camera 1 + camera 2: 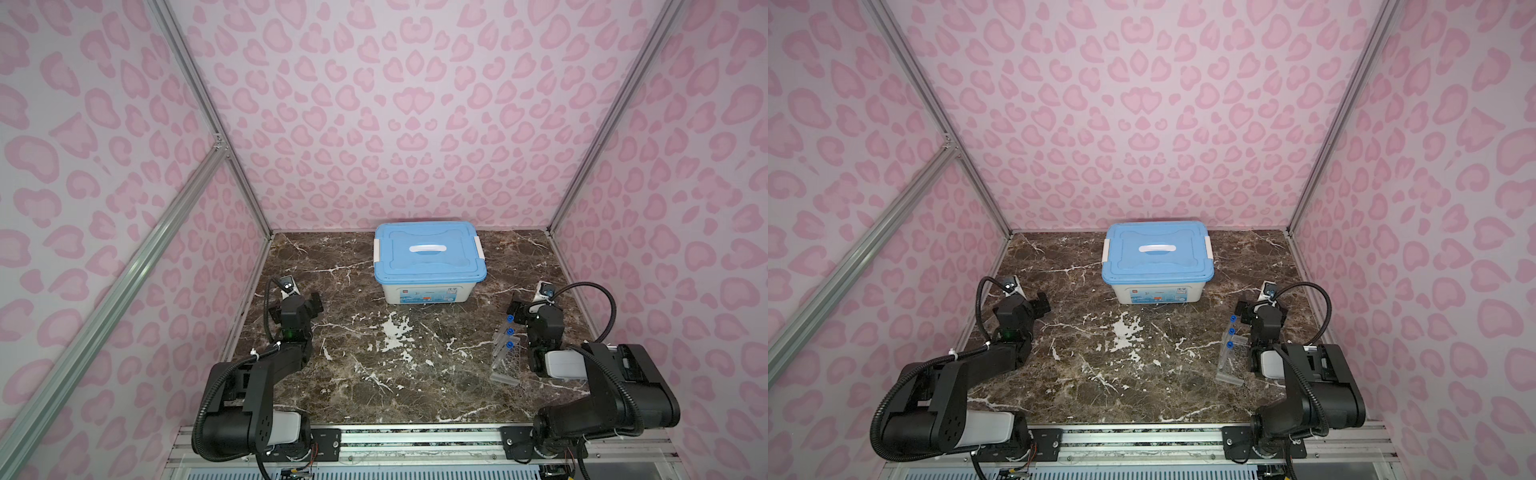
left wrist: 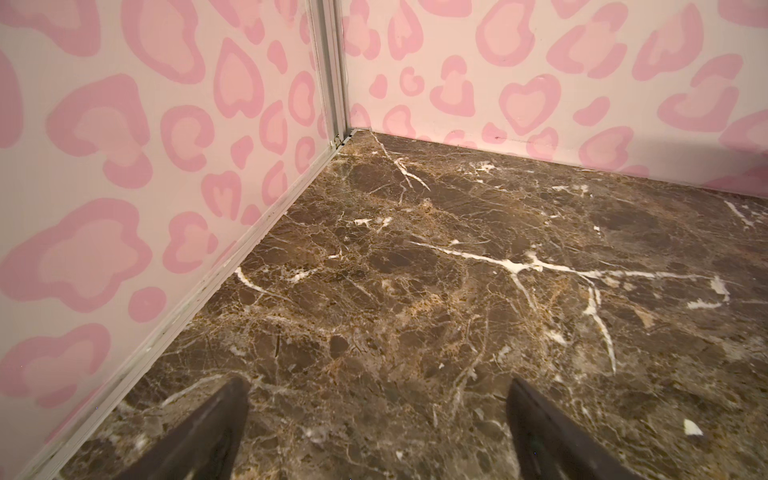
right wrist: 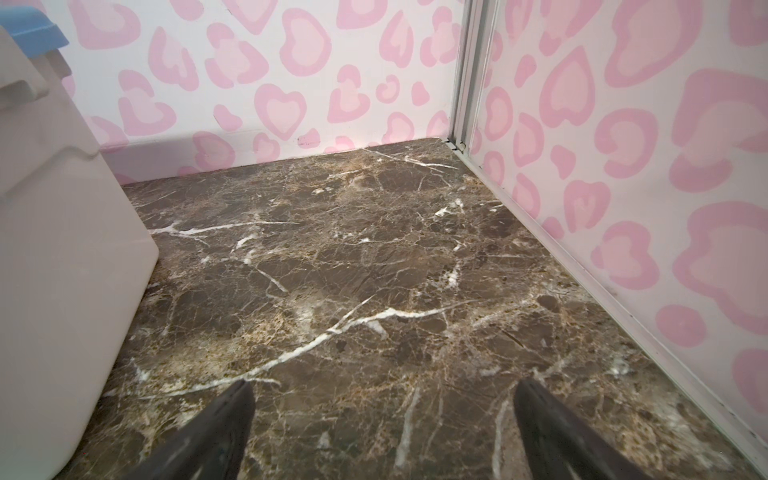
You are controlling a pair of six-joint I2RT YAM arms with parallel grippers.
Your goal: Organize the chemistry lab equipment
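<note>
Lining up the right hand [image 3: 384, 386] on the tube rack [image 1: 507, 359]
Wide and empty, it and the left hand [image 2: 376, 390] are held over bare bench [image 1: 374, 374]. The rack, with three blue-capped test tubes [image 1: 508, 332], stands just inboard of the right arm. The hand is best drawn back and lowered squarely. The lidded bin [image 1: 428, 266] is left alone.

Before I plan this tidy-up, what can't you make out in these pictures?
Bin contents: shut lid hides them, both top views.
Bin label: too small to read, top views.
Tube rack slots: clear plastic, too small to count; outside both wrist views.
</note>
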